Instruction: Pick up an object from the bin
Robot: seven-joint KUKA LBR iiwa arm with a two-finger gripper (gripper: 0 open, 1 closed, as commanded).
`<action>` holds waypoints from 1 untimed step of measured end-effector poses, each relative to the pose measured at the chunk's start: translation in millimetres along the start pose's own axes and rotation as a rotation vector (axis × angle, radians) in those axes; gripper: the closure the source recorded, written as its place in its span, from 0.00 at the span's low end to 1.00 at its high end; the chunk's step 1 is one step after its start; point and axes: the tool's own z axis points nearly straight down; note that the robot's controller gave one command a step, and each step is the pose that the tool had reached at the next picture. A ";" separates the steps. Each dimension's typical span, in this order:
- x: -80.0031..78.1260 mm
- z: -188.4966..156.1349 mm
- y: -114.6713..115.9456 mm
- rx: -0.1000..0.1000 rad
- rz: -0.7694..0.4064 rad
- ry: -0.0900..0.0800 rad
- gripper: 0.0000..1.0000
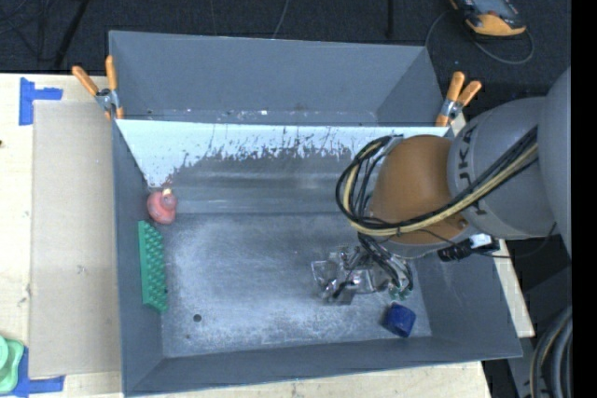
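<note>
— Where do we place the gripper [347,281]?

— Low over the floor of the bin [270,98], toward 3 o'clock from the floor's middle. We see its metal parts just beneath the orange cover [415,186] on the wrist, with looped cables [359,186] hanging round that cover and the arm [508,168] reaching in from the 3 o'clock side.

— Is it wide or narrow?

— We cannot tell; the metalwork reads as one dark tangle from this angle. We cannot make out whether anything is in it, either.

— Which thing lies closest to it?

— A small blue block [399,320], at roughly 4 o'clock from the gripper, resting on the floor near the bin's 5 o'clock corner. We see it close to the gripper but apart from it, with bare floor between them.

— And the other things?

— Well away, on the far side. We see a pink rounded lump [162,207] at about 10 o'clock on the floor, close to the wall there. Just below it a green strip [152,264] with a bumpy surface lies lengthwise along the 9 o'clock wall. We cannot tell if the lump and the strip touch.
</note>
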 end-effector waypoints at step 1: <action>37.3 -140.3 25.3 -0.001 -0.005 -0.005 1.00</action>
